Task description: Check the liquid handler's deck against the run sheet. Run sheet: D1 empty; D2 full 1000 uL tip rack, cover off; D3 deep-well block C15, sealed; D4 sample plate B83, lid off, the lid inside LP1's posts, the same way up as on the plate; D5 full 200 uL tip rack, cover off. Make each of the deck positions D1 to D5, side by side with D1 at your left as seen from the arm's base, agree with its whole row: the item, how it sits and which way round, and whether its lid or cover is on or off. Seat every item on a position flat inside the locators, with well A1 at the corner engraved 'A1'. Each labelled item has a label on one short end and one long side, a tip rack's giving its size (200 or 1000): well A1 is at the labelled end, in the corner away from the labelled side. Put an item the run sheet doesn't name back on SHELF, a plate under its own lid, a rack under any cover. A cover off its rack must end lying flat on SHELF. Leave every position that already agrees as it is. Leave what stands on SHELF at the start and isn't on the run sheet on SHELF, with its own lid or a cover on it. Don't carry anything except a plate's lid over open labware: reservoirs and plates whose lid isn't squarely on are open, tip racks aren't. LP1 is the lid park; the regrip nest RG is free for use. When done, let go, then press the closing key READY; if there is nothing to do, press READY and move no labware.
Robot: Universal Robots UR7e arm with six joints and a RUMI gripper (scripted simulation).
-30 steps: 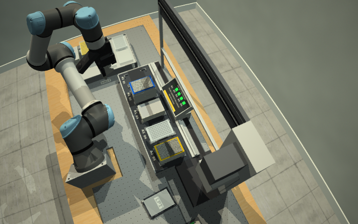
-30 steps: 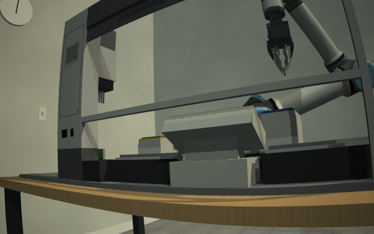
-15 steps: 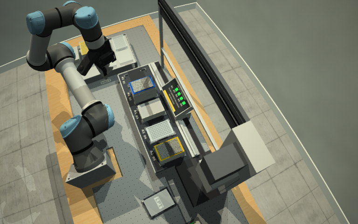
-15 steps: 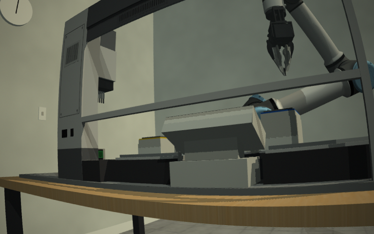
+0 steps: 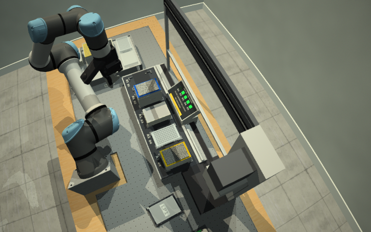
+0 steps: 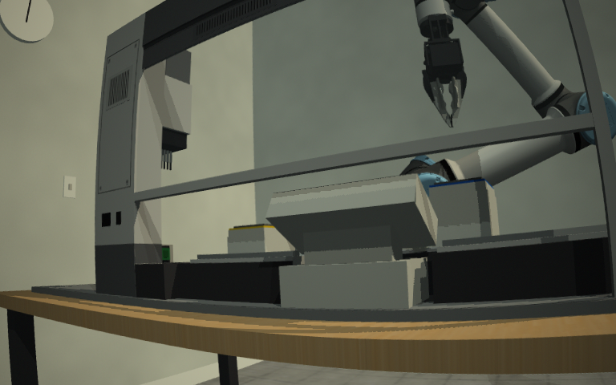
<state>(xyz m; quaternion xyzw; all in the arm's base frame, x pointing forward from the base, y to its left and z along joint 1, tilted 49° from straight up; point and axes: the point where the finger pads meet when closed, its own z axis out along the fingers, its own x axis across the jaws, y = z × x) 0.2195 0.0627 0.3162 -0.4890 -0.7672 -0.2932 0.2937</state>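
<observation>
My gripper (image 5: 108,81) is shut and empty, high in the air between the shelf and the deck's far end; it also shows in the exterior view (image 6: 449,119). On the deck, the first position (image 5: 138,76) is bare. Then come a blue-rimmed tip rack (image 5: 147,88) with no cover, a sealed grey deep-well block (image 5: 157,112), a white sample plate (image 5: 165,135) with no lid, and a yellow-rimmed tip rack (image 5: 175,153) with no cover. A clear lid lies in the lid park LP1 (image 5: 164,209).
The shelf (image 5: 117,53) at the far end holds a white covered item (image 5: 126,50) and a yellow-topped item (image 5: 86,50), partly hidden by the arm. The key panel (image 5: 183,100) with green lights stands beside the deck. The gantry rail (image 5: 207,60) and its head (image 5: 240,164) run along the far side.
</observation>
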